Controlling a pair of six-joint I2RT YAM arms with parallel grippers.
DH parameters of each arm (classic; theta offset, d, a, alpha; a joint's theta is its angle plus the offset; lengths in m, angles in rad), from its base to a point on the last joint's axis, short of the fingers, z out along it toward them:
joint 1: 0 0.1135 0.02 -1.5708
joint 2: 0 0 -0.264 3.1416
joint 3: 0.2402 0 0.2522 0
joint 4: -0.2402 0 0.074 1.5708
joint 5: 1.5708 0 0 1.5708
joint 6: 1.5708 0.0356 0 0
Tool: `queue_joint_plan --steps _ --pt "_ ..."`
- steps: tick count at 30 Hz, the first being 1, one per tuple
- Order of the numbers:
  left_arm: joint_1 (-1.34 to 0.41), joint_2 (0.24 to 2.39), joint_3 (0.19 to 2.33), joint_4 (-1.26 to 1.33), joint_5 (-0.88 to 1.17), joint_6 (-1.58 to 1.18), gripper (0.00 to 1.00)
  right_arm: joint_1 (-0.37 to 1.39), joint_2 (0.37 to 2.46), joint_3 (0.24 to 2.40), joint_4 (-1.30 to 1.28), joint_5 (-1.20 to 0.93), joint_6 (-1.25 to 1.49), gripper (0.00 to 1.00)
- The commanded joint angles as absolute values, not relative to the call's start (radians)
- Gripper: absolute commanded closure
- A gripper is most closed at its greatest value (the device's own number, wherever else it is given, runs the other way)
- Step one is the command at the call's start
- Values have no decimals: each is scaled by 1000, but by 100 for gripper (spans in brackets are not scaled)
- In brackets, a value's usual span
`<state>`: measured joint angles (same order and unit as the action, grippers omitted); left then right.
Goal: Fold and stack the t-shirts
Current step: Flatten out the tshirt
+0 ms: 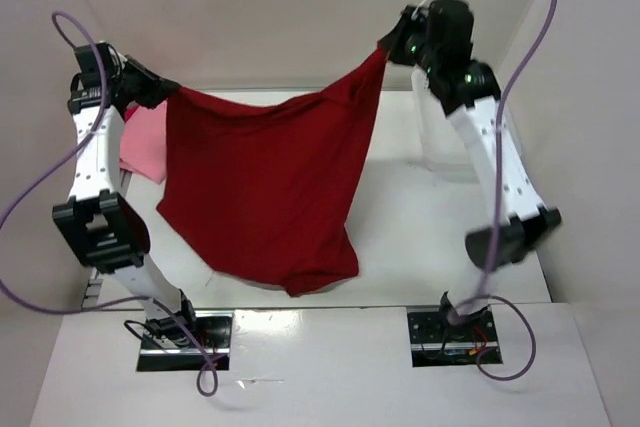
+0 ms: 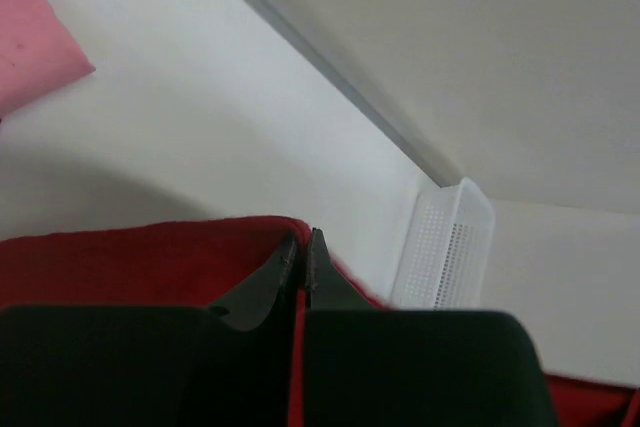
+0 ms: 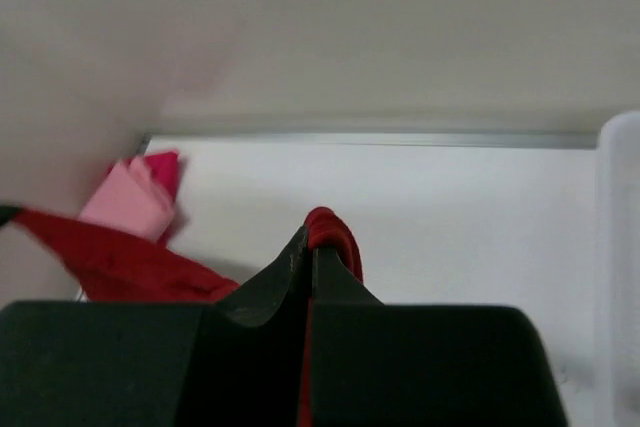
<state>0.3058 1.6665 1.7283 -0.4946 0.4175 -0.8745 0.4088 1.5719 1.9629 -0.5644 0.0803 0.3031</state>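
A dark red t-shirt hangs spread in the air between both arms, its lower hem drooping toward the table's near edge. My left gripper is shut on its upper left corner; red cloth runs between the jaws of the left gripper. My right gripper is shut on the upper right corner, held higher. In the right wrist view a red fold bulges over the right gripper. A light pink t-shirt lies folded at the far left, with a magenta-pink t-shirt showing beneath it.
A white perforated basket stands at the table's far right, also seen as a pale box behind the right arm. Enclosure walls close in on the back and both sides of the white table.
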Motion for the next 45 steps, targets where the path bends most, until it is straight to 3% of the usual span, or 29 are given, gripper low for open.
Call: queue_joint_plan --steps 1,3,7,11,15,19,20,25,30,36,45 --pt "301 1795 1936 -414 465 -911 100 220 1733 2305 -535 -224 405 100" --pt "291 1860 2066 -436 494 -945 100 207 1887 2562 -536 -253 449 100" --pt "291 1930 2399 -480 493 -991 100 108 1930 2774 -426 -330 635 100" --pt "333 1907 2510 -480 502 -1025 100 -74 1852 2777 -267 -435 799 100" --pt "344 1898 2470 -494 506 -1012 100 -112 1778 2640 -333 -500 769 100" --pt "344 1827 2260 -439 508 -970 100 -112 1613 2287 -335 -494 678 100" --pt "344 1798 2185 -410 508 -960 100 -112 1571 2105 -324 -485 652 100" --pt "344 1608 1621 -278 474 -890 100 -77 1281 1425 -249 -448 572 100" --pt "344 1543 1257 -238 456 -813 100 -37 1163 994 -296 -408 563 100" --pt "363 1543 1002 -281 422 -701 100 -37 1026 747 -415 -399 595 100" --pt "411 1358 851 -497 403 -646 100 64 846 687 -727 -460 718 100"
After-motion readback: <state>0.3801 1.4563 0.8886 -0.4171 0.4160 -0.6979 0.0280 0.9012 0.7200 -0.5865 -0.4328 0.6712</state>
